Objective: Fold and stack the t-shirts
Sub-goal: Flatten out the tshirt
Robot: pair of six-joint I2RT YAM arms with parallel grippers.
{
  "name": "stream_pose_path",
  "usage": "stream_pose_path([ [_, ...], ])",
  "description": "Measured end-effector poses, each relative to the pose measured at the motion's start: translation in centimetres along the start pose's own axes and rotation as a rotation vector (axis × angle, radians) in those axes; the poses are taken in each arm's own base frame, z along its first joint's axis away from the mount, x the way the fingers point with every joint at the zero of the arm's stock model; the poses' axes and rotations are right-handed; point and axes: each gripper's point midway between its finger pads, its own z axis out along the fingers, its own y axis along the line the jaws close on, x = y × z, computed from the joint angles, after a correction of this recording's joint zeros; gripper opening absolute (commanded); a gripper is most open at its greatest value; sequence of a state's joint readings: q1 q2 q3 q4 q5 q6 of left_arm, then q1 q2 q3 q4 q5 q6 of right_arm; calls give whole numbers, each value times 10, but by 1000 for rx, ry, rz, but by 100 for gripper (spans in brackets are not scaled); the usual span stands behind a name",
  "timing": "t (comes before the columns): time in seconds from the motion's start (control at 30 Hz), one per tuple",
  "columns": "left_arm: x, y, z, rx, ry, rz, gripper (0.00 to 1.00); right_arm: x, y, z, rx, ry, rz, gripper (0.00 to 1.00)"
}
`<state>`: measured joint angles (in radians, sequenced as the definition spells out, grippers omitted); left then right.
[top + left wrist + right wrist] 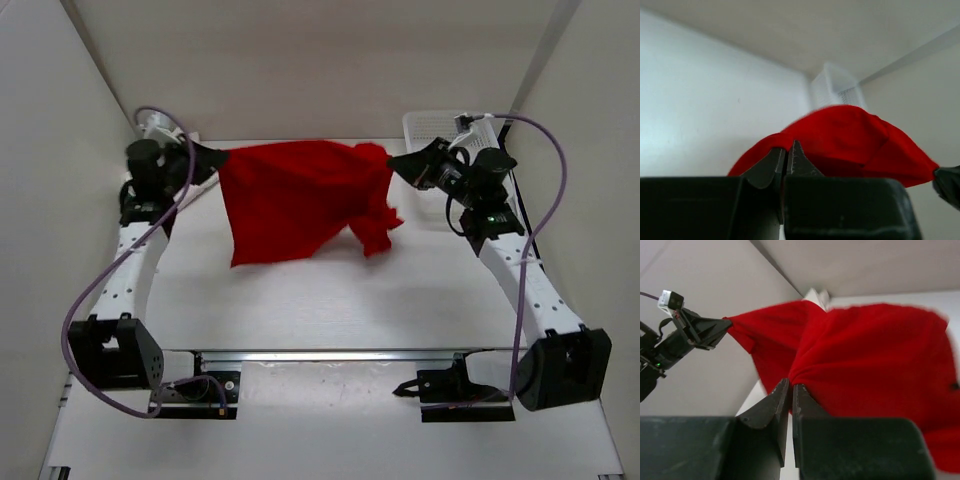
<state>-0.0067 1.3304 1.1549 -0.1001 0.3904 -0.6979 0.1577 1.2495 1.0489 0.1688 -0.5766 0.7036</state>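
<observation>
T-shirt of plain red cloth (295,205) hangs spread over the far half of the white table (420,300), left fingers (207,158) and right fingers (405,163) each clamped on an upper corner; recommended: lower both ends evenly, span taut, so it lands flat.

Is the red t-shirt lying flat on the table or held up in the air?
Held up: the red t-shirt hangs stretched between the left gripper and right gripper, each shut on its upper edge.

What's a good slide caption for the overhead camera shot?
The left pincer and right pincer grip a red t-shirt, stretched between them above the table; white mesh basket at far right.
</observation>
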Motion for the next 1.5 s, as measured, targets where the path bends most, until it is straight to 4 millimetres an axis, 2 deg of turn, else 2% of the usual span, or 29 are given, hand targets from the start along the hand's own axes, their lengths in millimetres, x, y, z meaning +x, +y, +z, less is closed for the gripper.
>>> stream_pose_path([
  [0.03,-24,-8,-12,47,-48,-3,1,-15,18,-7,-37,-38,-33,0],
  [0.1,-49,-8,-37,91,-120,-7,8,-22,36,-25,-78,-72,-59,0],
  [0.13,-53,-2,-49,93,-149,-14,12,-19,40,-32,-90,-77,-60,0],
  [0.2,-45,14,-67,84,-177,-30,30,1,40,-48,-95,-64,-50,1],
  [0.23,-31,22,-71,81,-168,-45,33,14,34,-53,-84,-50,-36,0],
  [0.3,8,48,-73,57,-126,-96,40,44,12,-61,-40,-5,10,0],
  [0.37,57,88,-70,-15,-43,-187,45,72,-22,-67,31,40,81,0],
  [0.43,94,129,-68,-117,33,-288,43,95,-56,-69,117,84,156,0],
  [0.5,120,162,-65,-213,98,-369,42,111,-87,-63,202,128,214,0],
  [0.57,133,179,-63,-278,134,-391,44,126,-105,-53,248,184,251,0],
  [0.63,137,183,-61,-321,149,-362,49,136,-118,-43,280,228,271,0],
  [0.7,133,180,-59,-341,147,-303,54,141,-128,-37,301,250,276,0],
  [0.8,127,166,-58,-372,117,-172,77,147,-134,-37,324,254,275,0],
  [0.83,130,156,-57,-374,116,-118,97,147,-136,-38,330,246,272,0],
  [0.87,138,144,-57,-362,124,-67,99,149,-138,-39,338,242,272,0],
  [0.97,183,110,-62,-282,177,19,99,157,-147,-46,368,241,277,0],
  [1.0,201,110,-68,-271,208,25,99,159,-149,-48,380,242,278,0],
  [1.03,217,120,-75,-288,234,14,93,161,-151,-49,389,242,275,0],
  [1.1,244,148,-90,-363,281,-25,56,162,-154,-51,401,237,266,0],
  [1.13,255,160,-99,-405,301,-42,46,161,-154,-52,402,233,263,0],
  [1.17,264,169,-106,-438,315,-48,46,160,-154,-52,402,229,260,0],
  [1.23,269,173,-112,-447,312,-44,45,158,-155,-53,401,219,256,0],
  [1.33,271,174,-112,-450,303,-51,40,160,-156,-54,399,217,260,0],
  [1.5,277,167,-108,-431,294,-50,40,166,-155,-53,389,224,260,0],
])
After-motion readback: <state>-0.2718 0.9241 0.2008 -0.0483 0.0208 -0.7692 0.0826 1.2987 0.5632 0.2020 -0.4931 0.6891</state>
